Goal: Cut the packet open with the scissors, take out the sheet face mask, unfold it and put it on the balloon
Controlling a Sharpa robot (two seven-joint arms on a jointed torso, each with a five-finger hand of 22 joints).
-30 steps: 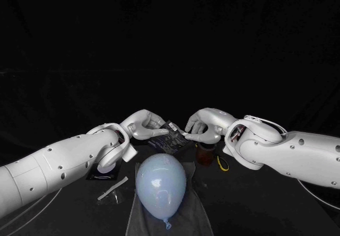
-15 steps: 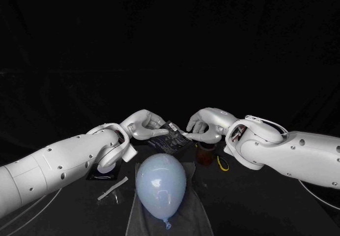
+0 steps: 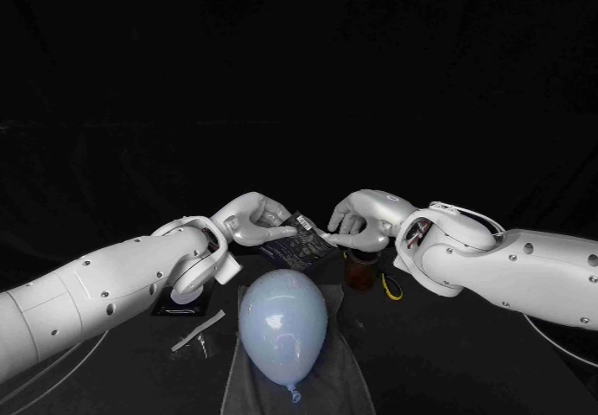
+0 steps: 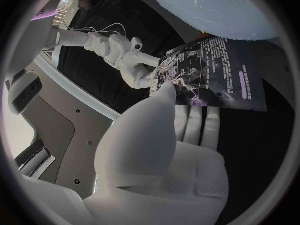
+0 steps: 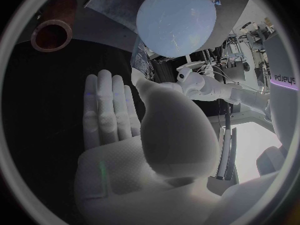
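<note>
Above the table I hold a dark printed packet (image 3: 296,246) between both hands, just behind the pale blue balloon (image 3: 283,318). My left hand (image 3: 253,222) pinches its left top edge, thumb (image 4: 164,96) on the printed face (image 4: 219,72). My right hand (image 3: 359,218) grips the right top corner, and the left wrist view shows this hand (image 4: 125,60) at that corner. The right wrist view looks past my right hand (image 5: 137,150) to the balloon (image 5: 176,21), the packet's edge (image 5: 141,60) and my left hand (image 5: 201,84). Yellow-handled scissors (image 3: 392,286) lie under my right wrist, mostly hidden.
The balloon lies on a dark grey cloth at the table's front. A cut-off pale strip (image 3: 200,330) lies to its left. A small black stand (image 3: 178,306) sits under my left forearm. A brown cup-shaped object (image 3: 360,273) stands beside the scissors, and its open top (image 5: 51,35) faces my right wrist.
</note>
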